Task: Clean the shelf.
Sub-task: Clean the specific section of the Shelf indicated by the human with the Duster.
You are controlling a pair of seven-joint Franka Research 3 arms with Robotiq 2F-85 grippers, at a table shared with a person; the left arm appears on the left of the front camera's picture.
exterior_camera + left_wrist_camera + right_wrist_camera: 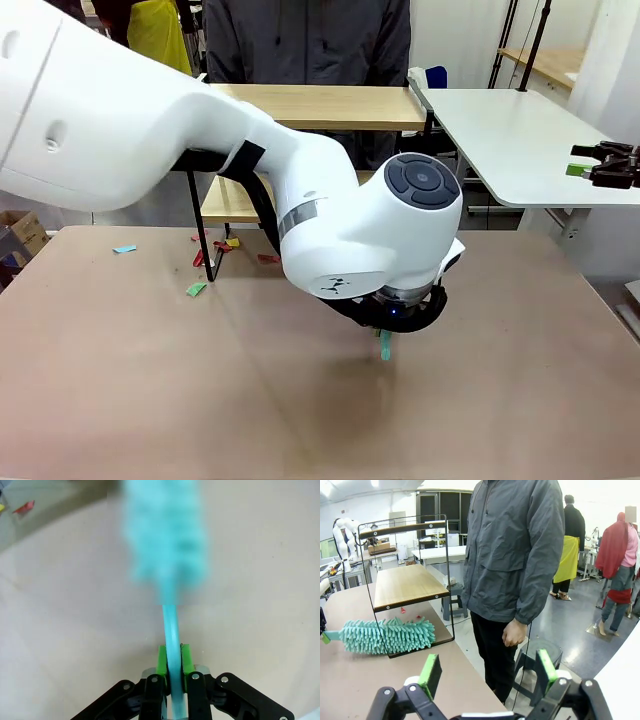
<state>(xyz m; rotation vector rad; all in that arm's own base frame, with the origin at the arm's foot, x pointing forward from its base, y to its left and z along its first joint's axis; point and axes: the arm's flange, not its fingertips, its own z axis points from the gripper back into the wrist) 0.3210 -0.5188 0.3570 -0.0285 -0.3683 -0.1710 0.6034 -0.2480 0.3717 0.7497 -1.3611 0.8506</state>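
Note:
The shelf (330,106) stands at the far side of the brown table, with the person right behind it; my left arm hides much of it. Seen from the right wrist, the shelf (405,585) shows both wooden boards in its black frame. My left gripper (385,335) hangs over the middle of the table, in front of the shelf. It (174,652) is shut on the thin handle of a teal duster (165,535), whose fluffy head is blurred. In the right wrist view the duster (387,635) lies below the lower board, head towards the shelf. My right gripper (488,670) is open and holds nothing.
Small coloured paper scraps (196,289) lie on the brown table (150,400) around the shelf's legs. A person in a grey jacket (515,550) stands at the far side. My right gripper (592,162) hovers by a white side table (510,130) at the right.

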